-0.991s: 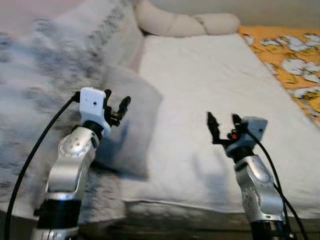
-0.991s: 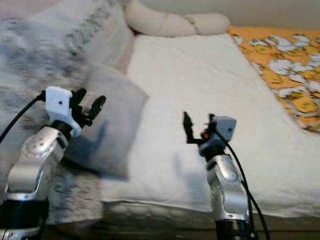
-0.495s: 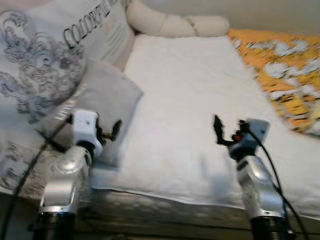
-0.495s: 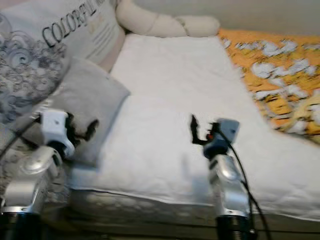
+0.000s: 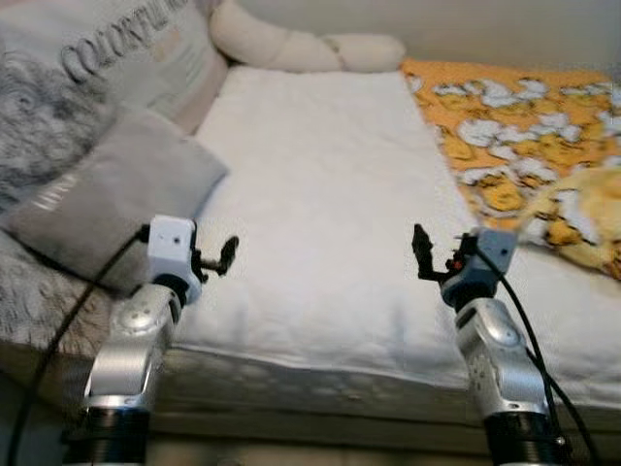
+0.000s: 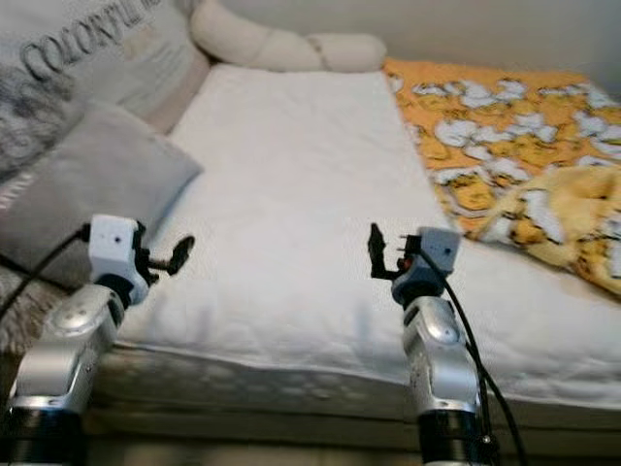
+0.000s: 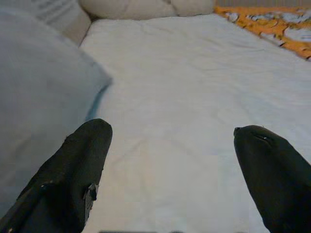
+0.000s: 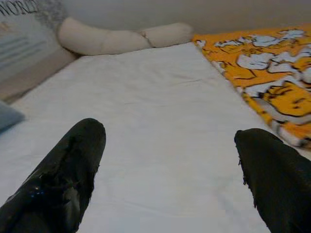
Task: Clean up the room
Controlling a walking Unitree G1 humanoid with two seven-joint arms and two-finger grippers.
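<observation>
A bed with a white sheet (image 5: 320,184) lies in front of me. A grey pillow (image 5: 116,199) rests at its left side, partly on a large printed pillow (image 5: 87,78). An orange patterned blanket (image 5: 505,126) covers the right side and is bunched up at the right edge (image 5: 572,218). My left gripper (image 5: 217,260) hovers open over the near left edge of the sheet, just right of the grey pillow (image 7: 39,97). Over the near right part of the sheet, my right gripper (image 5: 437,256) stands open, with the blanket (image 8: 272,73) off to its right. Neither holds anything.
A cream knotted bolster (image 5: 301,49) lies across the head of the bed against the wall. The mattress front edge (image 5: 320,388) runs just below both grippers. The middle of the sheet is bare.
The camera has turned right, bringing more of the orange blanket into view. My left gripper has dropped from in front of the grey pillow to the bed's near edge. The right gripper has moved sideways.
</observation>
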